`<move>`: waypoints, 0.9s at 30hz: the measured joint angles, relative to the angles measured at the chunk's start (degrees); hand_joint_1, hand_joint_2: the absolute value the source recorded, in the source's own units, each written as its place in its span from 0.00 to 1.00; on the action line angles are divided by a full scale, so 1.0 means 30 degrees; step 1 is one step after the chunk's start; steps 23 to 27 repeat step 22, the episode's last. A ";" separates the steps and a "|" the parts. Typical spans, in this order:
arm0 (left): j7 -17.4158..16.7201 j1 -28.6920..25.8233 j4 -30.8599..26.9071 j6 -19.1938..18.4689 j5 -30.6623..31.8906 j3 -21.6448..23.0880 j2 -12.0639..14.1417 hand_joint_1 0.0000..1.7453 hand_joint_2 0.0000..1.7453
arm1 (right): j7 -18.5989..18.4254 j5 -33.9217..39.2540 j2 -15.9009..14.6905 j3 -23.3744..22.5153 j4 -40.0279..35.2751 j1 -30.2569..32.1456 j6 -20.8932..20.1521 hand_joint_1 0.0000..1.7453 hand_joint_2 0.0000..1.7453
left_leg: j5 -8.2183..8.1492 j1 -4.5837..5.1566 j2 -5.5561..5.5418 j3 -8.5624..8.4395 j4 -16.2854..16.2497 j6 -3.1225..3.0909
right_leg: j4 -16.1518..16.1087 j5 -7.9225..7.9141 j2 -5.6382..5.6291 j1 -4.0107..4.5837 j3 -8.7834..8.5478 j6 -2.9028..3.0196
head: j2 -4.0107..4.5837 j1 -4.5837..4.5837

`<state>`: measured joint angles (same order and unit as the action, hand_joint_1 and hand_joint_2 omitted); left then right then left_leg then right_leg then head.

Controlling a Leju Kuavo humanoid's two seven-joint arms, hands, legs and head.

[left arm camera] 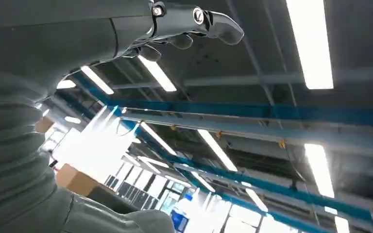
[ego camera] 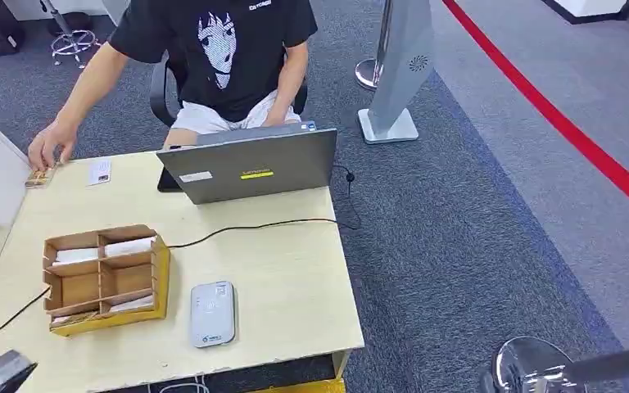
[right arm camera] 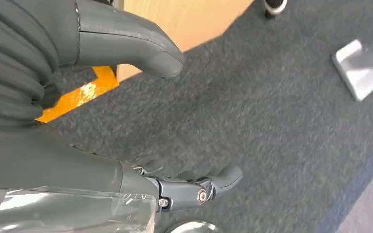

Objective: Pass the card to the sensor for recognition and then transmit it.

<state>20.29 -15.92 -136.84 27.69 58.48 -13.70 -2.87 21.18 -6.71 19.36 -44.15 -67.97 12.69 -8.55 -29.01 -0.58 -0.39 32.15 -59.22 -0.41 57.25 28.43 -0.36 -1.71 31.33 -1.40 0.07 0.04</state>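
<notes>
Your right robot hand [right arm camera: 141, 121] hangs over the grey carpet beside the bench [ego camera: 295, 286], fingers apart and holding nothing. Your left robot hand [left arm camera: 126, 43] points up toward the ceiling lights, also spread and empty. You see white cards [ego camera: 128, 246] in the wooden divided box [ego camera: 106, 278], and the grey sensor [ego camera: 212, 313] lies just beside this box. A person's hand [ego camera: 49, 147] rests at the far corner.

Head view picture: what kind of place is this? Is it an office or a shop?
Probably a check-in desk set up in a big hall or workshop. A person sits behind a laptop on a wooden table, with a card reader and a box of cards.
</notes>
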 joint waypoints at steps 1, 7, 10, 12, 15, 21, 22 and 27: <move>0.0582 -0.0507 -0.0361 0.0361 -0.0479 -0.0287 -0.0502 0.00 1.00 | -0.0140 0.0177 0.0015 0.0073 -0.0162 0.0162 0.0199 0.00 1.00 | -0.0001 0.0003 -0.0003 0.0000 0.0000 -0.0002 | -0.0003 0.0000 0.0003 -0.0002 -0.0002 -0.0001 | 0.0000 0.0015; 0.2372 -0.2668 -0.0848 0.2247 -0.1491 -0.1350 -0.2899 0.00 1.00 | -0.0817 0.0781 0.0095 0.0321 -0.0911 0.0691 0.1283 0.00 1.00 | -0.0006 0.0005 -0.0002 -0.0009 -0.0001 -0.0011 | -0.0012 -0.0002 0.0008 -0.0004 -0.0019 -0.0004 | 0.0000 0.0000; 0.2444 -0.3105 -0.0848 0.2026 -0.2572 -0.1634 -0.3620 0.00 1.00 | -0.0824 0.0825 0.0095 0.0314 -0.1007 0.0700 0.1350 0.00 1.00 | -0.0006 0.0004 0.0002 -0.0032 -0.0001 -0.0011 | -0.0012 -0.0005 0.0007 -0.0003 -0.0040 -0.0003 | 0.0000 0.0000; 0.2444 -0.3316 -0.0913 0.1765 -0.5162 -0.1932 -0.4266 0.00 1.00 | -0.1078 0.1231 0.0102 0.0472 -0.1332 0.0869 0.1857 0.00 1.00 | -0.0005 0.0002 -0.0001 -0.0040 -0.0001 -0.0010 | -0.0012 -0.0005 0.0008 -0.0001 -0.0049 -0.0003 | 0.0000 0.0007; 0.2415 -0.3881 -0.0942 0.1527 -0.8862 -0.2187 -0.4886 0.00 1.00 | -0.1684 0.2038 0.0139 0.1033 -0.1872 0.1211 0.2900 0.00 1.00 | -0.0005 -0.0001 0.0000 -0.0050 -0.0001 -0.0010 | -0.0011 -0.0004 0.0008 0.0002 -0.0053 -0.0002 | 0.0000 0.0000; 0.2408 -0.4416 0.0071 -0.1368 -1.6922 -0.3493 -0.5448 0.00 1.00 | -0.2012 0.3170 0.0154 0.1501 -0.2150 0.1428 0.3732 0.00 1.00 | -0.0006 -0.0005 0.0001 -0.0050 0.0000 -0.0010 | -0.0011 -0.0002 0.0007 0.0005 -0.0051 -0.0001 | 0.0000 0.0007; 0.2488 -0.4451 0.0275 -0.1492 -1.7111 -0.3748 -0.5498 0.00 1.00 | -0.2012 0.3163 0.0161 0.1508 -0.2150 0.1428 0.3724 0.00 1.00 | -0.0006 -0.0004 0.0001 -0.0050 0.0000 -0.0010 | -0.0011 -0.0002 0.0007 0.0004 -0.0051 -0.0001 | 0.0000 0.0007; 0.2488 -0.4451 0.0275 -0.1492 -1.7111 -0.3748 -0.5498 0.00 1.00 | -0.2012 0.3163 0.0161 0.1508 -0.2150 0.1428 0.3724 0.00 1.00 | -0.0006 -0.0004 0.0001 -0.0050 0.0000 -0.0010 | -0.0011 -0.0002 0.0007 0.0004 -0.0051 -0.0001 | 0.0000 0.0007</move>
